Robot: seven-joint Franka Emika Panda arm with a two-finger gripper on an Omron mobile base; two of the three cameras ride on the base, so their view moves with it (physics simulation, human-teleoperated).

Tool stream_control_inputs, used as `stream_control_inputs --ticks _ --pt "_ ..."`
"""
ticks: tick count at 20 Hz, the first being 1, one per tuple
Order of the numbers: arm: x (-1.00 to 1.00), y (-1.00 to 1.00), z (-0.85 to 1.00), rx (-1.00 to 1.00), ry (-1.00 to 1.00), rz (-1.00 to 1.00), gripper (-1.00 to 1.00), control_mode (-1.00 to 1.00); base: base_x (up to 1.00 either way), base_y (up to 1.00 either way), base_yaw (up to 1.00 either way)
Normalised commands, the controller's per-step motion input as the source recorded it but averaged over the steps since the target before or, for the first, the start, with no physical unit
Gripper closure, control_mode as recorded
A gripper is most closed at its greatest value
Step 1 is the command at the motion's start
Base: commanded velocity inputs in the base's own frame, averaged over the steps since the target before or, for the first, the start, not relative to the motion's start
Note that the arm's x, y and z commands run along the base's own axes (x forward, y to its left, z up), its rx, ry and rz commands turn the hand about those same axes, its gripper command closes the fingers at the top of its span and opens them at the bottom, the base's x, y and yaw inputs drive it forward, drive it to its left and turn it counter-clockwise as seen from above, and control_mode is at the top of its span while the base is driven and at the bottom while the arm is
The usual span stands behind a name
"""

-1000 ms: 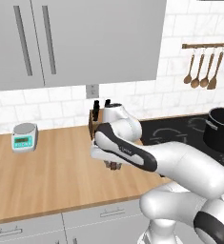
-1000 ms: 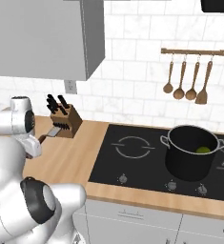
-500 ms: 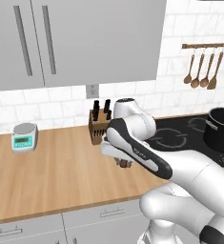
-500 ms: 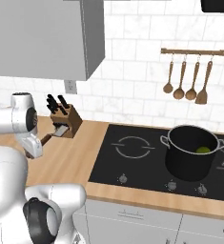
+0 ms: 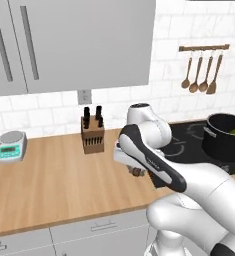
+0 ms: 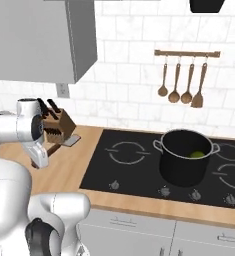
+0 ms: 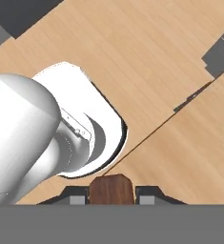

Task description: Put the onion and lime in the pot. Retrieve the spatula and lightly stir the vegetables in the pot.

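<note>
My gripper (image 7: 111, 198) is shut on the brown wooden handle of the spatula (image 7: 111, 189). In the right base view the spatula (image 6: 68, 141) sticks out from the hand (image 6: 40, 156) with its grey blade over the wooden counter, in front of the knife block. In the left base view the gripper (image 5: 137, 173) hangs low over the counter, left of the cooktop. The black pot (image 6: 183, 159) stands on the cooktop to the right, well apart from the hand, and is also seen at the right edge as pot (image 5: 225, 137). A green lime (image 6: 198, 154) lies inside it. The onion is hidden.
A knife block (image 5: 92, 135) stands at the back of the counter, and a small kitchen scale (image 5: 11, 146) sits far left. Wooden utensils hang from a rail (image 6: 187, 53) above the black cooktop (image 6: 131, 157). Grey wall cabinets (image 5: 74, 45) hang overhead.
The arm has swung right along the counter toward the cooktop with the spatula in the gripper. The pot and the lime stayed still.
</note>
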Motion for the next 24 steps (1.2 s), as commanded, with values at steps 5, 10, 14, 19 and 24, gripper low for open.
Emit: stream_control_inputs --ticks 5,10,14,19,24 --pt "0.0 0.0 0.0 0.0 0.0 0.0 1.0 1.0 -0.05 -0.79 -0.05" --pt "0.0 0.0 0.0 0.0 0.0 0.0 1.0 1.0 0.0 -0.5 -0.11" --pt "0.0 0.0 0.0 0.0 0.0 0.0 1.0 1.0 0.0 -0.42 -0.15" --pt "0.0 0.0 0.0 0.0 0.0 0.0 1.0 1.0 0.0 -0.42 -0.14" --pt "0.0 0.0 0.0 0.0 0.0 0.0 1.0 1.0 0.0 -0.3 -0.06"
